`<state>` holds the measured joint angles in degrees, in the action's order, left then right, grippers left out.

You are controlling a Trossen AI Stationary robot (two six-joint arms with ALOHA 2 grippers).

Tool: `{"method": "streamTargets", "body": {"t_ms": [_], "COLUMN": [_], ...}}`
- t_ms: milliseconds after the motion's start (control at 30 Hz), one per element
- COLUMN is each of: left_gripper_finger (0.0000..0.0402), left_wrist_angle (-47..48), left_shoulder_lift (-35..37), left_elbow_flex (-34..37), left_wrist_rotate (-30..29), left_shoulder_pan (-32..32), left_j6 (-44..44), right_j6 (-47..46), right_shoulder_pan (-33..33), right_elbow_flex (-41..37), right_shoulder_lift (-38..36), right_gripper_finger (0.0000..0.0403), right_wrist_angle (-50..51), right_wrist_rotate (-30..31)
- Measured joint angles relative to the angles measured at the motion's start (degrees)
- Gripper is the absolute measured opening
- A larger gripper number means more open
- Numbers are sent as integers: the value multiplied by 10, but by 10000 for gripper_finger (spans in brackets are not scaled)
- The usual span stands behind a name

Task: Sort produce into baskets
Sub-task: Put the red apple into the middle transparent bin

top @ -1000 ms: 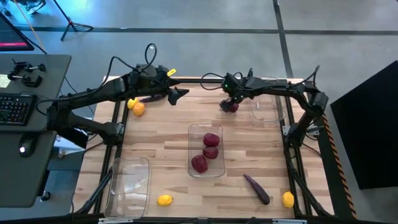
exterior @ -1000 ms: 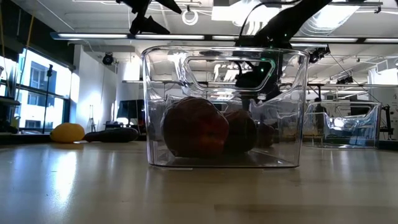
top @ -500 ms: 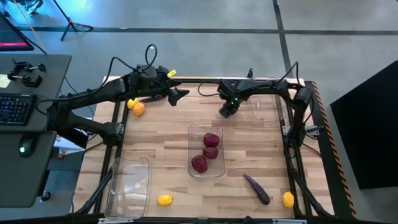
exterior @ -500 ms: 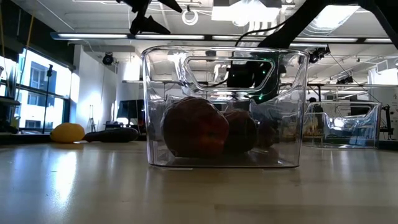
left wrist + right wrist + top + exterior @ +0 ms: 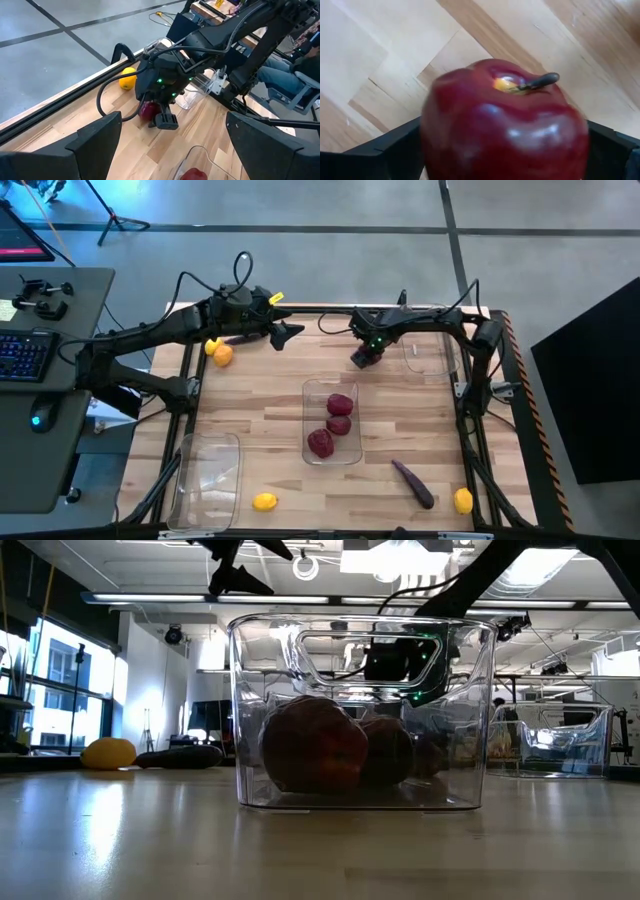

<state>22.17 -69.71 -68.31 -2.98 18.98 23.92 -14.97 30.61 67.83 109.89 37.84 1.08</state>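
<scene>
My right gripper is open around a dark red round fruit over the far middle of the table, just beyond the middle clear bin, which holds three dark red fruits. My left gripper is open and empty, raised over the far left. Under its arm a yellow fruit, an orange fruit and a purple eggplant lie on the table. Near the front edge lie a yellow fruit, an eggplant and another yellow fruit. My right gripper's two open fingers stand at the red fruit's two opposite sides. The fingers come from above, pointing down. The fruit sits upright between them, its stem up toward the wrist. Whether it is clear of the table, I cannot tell.
A clear bin with nothing in it stands at the near left corner and another clear bin at the far right, close beside my right gripper. Bare wood lies between the middle bin and the left side.
My right gripper, open around the red fruit, has gone a little toward the table's left and near edge, closer to the middle bin, and its arm has swung and turned at the wrist. My left arm has kept still.
</scene>
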Motion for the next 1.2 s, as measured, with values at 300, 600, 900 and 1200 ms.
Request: {"method": "streamTargets", "body": {"t_ms": [300, 600, 900, 1200], "left_gripper_finger": [346, 346, 346, 346], "left_wrist_angle": [2, -29, -53, -37], "left_shoulder_lift": [1, 80, 159, 148], "left_elbow_flex": [0, 0, -1, -1], "left_wrist_rotate": [21, 41, 17, 10], "left_shoulder_pan": [0, 2, 2, 1], "left_j6": [-49, -90, -81, -32], "right_j6": [-10, -7, -62, -121], "right_shoulder_pan": [-1, -8, -138, -273], "right_elbow_flex": [0, 3, 4, 4], "right_shoulder_lift": [-7, -156, -215, -146], "right_gripper_finger": [348, 264, 314, 336], "right_wrist_angle": [18, 2, -108, -274], "right_wrist_rotate": [15, -4, -121, -86]}}
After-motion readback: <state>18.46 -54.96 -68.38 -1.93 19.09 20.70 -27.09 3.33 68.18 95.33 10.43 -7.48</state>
